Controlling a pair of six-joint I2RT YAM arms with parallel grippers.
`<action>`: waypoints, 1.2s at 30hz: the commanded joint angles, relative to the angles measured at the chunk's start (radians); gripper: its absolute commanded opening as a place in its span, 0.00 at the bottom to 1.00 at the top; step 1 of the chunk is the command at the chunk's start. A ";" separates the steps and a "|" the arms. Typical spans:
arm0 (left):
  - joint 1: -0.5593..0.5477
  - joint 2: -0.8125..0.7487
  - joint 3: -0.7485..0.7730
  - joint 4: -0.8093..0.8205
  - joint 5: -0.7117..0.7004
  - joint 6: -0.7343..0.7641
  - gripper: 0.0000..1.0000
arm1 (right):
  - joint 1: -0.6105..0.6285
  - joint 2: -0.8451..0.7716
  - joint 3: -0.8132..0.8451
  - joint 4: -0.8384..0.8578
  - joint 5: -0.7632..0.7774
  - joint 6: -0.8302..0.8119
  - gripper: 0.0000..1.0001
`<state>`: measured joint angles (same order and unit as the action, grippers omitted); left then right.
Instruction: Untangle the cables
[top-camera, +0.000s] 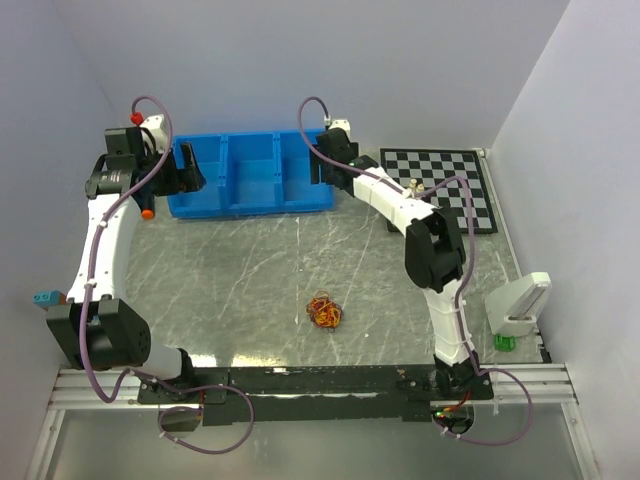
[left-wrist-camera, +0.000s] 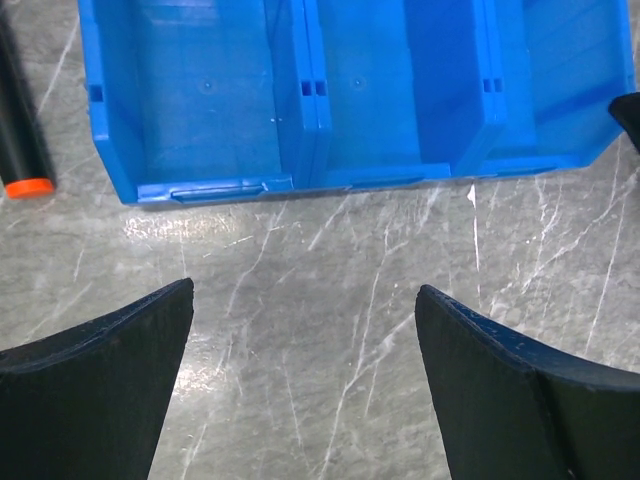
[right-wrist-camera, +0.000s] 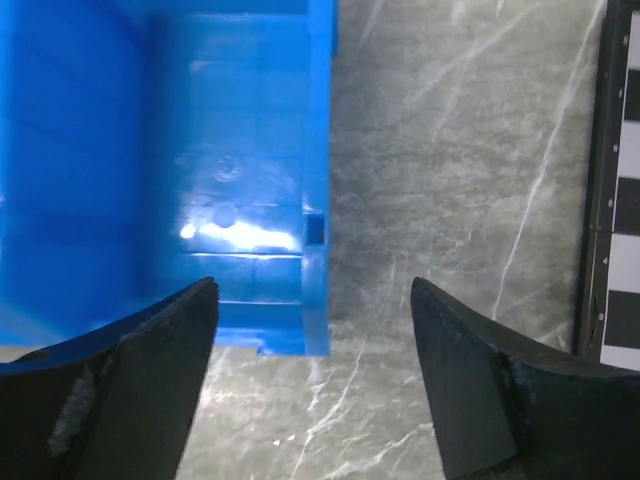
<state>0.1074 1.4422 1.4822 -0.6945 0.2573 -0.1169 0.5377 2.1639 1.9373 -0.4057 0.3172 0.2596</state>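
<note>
The cables lie as one small tangled ball of thin red, yellow-orange and dark wires on the grey marble table, near the middle front. They show in neither wrist view. My left gripper is far from them at the back left, by the blue bin's left end; in the left wrist view it is open and empty over bare table. My right gripper is at the bin's right end; in the right wrist view it is open and empty.
A blue three-compartment bin stands at the back; it also shows in the left wrist view and the right wrist view. A checkerboard lies back right. A white device and a green piece sit front right.
</note>
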 joint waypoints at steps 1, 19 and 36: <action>0.005 -0.006 -0.005 0.020 0.025 -0.027 0.97 | -0.007 0.068 0.113 -0.015 0.039 0.001 0.80; 0.005 -0.080 -0.080 0.027 -0.026 -0.026 0.97 | 0.004 -0.030 -0.165 0.022 0.086 0.130 0.00; 0.003 -0.226 -0.204 -0.007 -0.012 0.042 0.97 | 0.082 -0.617 -0.991 0.131 0.158 0.282 0.00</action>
<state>0.1078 1.2541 1.3022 -0.6994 0.2382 -0.0982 0.6037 1.6173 1.0645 -0.1909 0.4969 0.4961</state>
